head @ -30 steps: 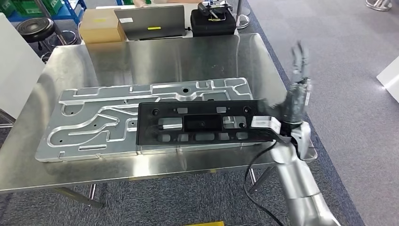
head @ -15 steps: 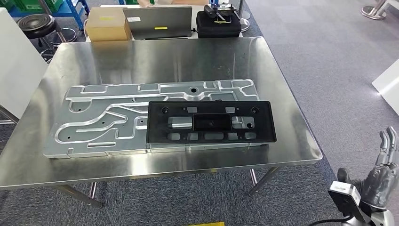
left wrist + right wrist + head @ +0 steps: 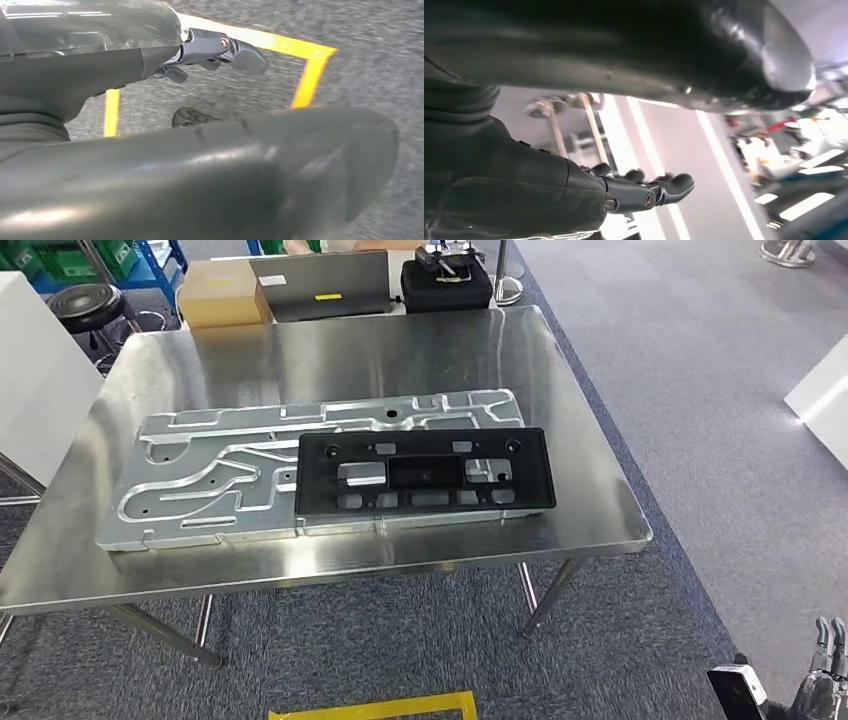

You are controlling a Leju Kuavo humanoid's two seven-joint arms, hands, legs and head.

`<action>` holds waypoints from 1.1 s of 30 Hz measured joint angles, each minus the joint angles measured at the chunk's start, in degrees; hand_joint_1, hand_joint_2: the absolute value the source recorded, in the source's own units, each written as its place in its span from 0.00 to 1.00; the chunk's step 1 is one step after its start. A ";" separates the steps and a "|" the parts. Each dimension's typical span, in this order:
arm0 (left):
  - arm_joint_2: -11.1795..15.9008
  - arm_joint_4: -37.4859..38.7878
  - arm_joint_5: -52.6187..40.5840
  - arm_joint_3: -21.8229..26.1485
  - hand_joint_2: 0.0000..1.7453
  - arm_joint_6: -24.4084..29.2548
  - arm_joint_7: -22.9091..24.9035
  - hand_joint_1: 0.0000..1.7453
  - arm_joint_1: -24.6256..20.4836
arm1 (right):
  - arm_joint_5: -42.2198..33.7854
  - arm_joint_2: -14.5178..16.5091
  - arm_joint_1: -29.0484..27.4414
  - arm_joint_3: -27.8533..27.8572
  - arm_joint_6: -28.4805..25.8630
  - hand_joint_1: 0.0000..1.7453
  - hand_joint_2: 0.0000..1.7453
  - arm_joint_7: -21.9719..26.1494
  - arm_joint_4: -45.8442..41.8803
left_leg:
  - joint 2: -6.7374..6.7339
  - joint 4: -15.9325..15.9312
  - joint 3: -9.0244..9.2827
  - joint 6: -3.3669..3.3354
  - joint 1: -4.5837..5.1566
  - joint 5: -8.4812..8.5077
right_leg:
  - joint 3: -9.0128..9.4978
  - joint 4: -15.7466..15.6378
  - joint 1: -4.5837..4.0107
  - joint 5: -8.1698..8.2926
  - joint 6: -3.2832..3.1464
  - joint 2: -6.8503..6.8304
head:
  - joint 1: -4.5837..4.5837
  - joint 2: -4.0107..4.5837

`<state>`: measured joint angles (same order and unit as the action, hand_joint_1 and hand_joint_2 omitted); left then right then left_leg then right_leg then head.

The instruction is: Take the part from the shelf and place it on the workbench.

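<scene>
Down at the near right corner of the head view, the right hand [image 3: 826,680] hung low beside the robot, well clear of the bench [image 3: 600,510] and holding nothing; its fingers [image 3: 659,187] lay loosely side by side and only slightly bent, a resting pose that suits a hand with no further hold to keep. On the other side the left hand [image 3: 215,50] hung over grey carpet and a yellow floor line [image 3: 305,82], its fingers extended and apart with nothing between them, though the big thumb close to the lens hid much of that view, so the emptiness is a fair reading rather than a certainty.

Beyond the near edge of the bench, the black part [image 3: 425,472] lay flat, its long side running along that edge and its right end toward the bench's right edge. It rested on the right portion of a large machined aluminium plate [image 3: 200,480], which carried it level, probably why it sat there and not on bare steel. Judged from this, the placing looked done.

Past the far edge stood a cardboard box [image 3: 222,290], a grey laptop [image 3: 320,285] and a black case [image 3: 445,285], with a black stool [image 3: 85,305] off the far left corner.
</scene>
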<state>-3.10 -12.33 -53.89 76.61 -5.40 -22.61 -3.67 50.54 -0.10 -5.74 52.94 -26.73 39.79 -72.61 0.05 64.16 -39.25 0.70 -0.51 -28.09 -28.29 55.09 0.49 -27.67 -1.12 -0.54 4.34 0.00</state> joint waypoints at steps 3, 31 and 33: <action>-0.03 0.00 -0.07 0.15 0.00 0.36 0.30 0.00 0.00 | 5.88 -0.09 1.40 4.60 -0.64 0.00 0.00 -0.96 8.13 | -0.02 9.15 -0.74 0.27 -0.07 -4.69 | -2.72 0.59 -0.26 1.65 -0.05 -0.03 | 0.01 0.00; -3.33 0.22 -9.86 -5.17 0.00 -2.87 7.89 0.00 -0.13 | 13.99 7.02 9.65 27.67 27.07 0.00 0.00 -47.46 59.71 | -0.42 1.67 3.09 0.50 -0.10 -4.48 | -2.57 0.40 0.12 1.69 -0.03 0.30 | 0.00 0.00; -3.33 0.22 -9.13 -5.36 0.00 -3.12 7.23 0.00 -0.08 | 14.21 7.20 9.68 28.25 27.71 0.00 0.00 -47.11 59.95 | -0.42 7.91 2.31 0.74 -0.19 -7.40 | -4.25 0.70 -0.01 2.81 -0.05 0.17 | 0.01 0.00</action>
<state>-6.43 -12.11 -63.02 71.25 -8.52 -15.38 -3.75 64.75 7.10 3.94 81.18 0.97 -7.32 -12.66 -0.37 72.07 -36.94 1.43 -0.69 -35.49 -32.54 55.79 0.48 -24.86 -1.17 -0.37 4.35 0.00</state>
